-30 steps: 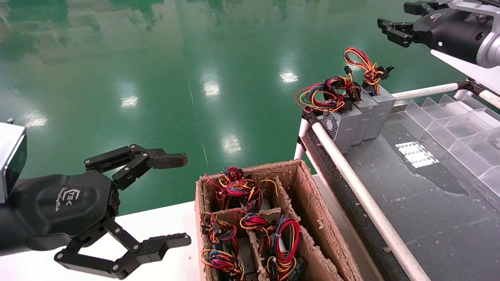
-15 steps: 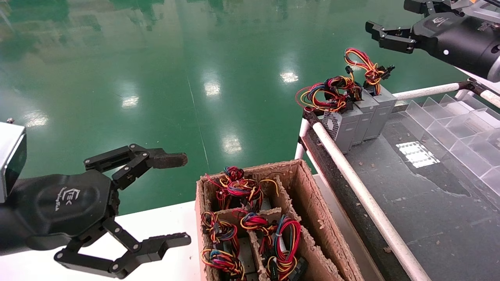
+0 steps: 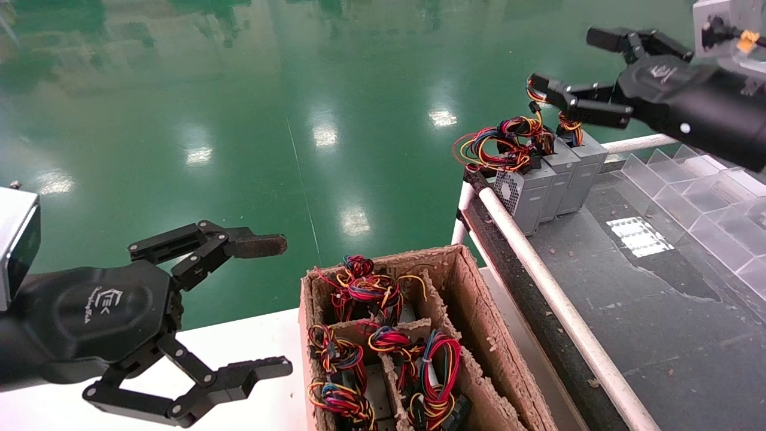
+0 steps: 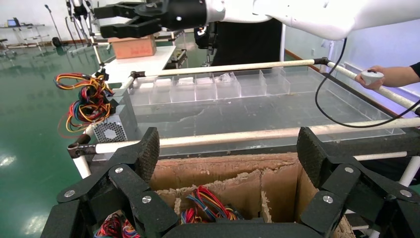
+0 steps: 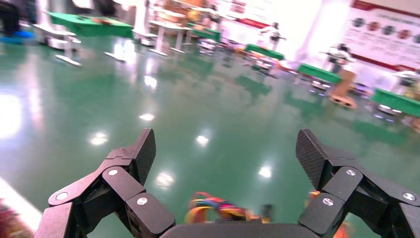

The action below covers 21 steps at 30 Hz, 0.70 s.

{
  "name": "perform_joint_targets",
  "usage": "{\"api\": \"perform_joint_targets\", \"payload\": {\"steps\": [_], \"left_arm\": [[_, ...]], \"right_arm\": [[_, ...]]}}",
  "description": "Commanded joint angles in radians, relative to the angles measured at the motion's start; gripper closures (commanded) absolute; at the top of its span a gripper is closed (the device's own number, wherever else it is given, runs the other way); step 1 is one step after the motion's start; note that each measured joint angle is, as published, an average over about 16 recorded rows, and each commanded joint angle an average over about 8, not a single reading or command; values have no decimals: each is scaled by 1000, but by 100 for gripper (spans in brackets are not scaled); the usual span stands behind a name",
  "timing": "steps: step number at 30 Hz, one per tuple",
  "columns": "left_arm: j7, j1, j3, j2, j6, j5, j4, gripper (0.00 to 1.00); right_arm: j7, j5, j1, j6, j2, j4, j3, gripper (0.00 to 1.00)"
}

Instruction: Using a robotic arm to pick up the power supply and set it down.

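Your right tool, the black robotic arm with the hexagonal white-logo palm and jointed all-black fingers, hangs in the air with its fingers spread wide and nothing between them. It sits just above the wire bundles of three small grey metal power supplies standing upright in a row at the far left corner of the dark-topped desk. The nearest power supply shows its honeycomb vent grille toward you, and red, yellow, orange and blue wires spill from the tops of the row. From the right wrist view you look past both open fingers at the green glossy floor, with a blur of coloured wire low between them.

Your left tool, the black one with the worn brownish fingertip pad, is parked low on the left, open and empty, beside a brown cardboard box with dividers that holds more wired units. Clear plastic dividers line the desk's far right side.
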Motion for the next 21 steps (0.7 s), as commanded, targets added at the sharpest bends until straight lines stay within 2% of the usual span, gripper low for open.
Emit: {"api": "perform_joint_targets", "payload": {"steps": [1,18,21], "left_arm": [[0,0,0,0,0,0,0,0],[0,0,0,0,0,0,0,0],[0,0,0,0,0,0,0,0]], "right_arm": [[19,19,-28,-24,16,43,3,0],[180,184,-269,-231,150,407,25,0],[194,199,-290,-249,162,439,26,0]]}}
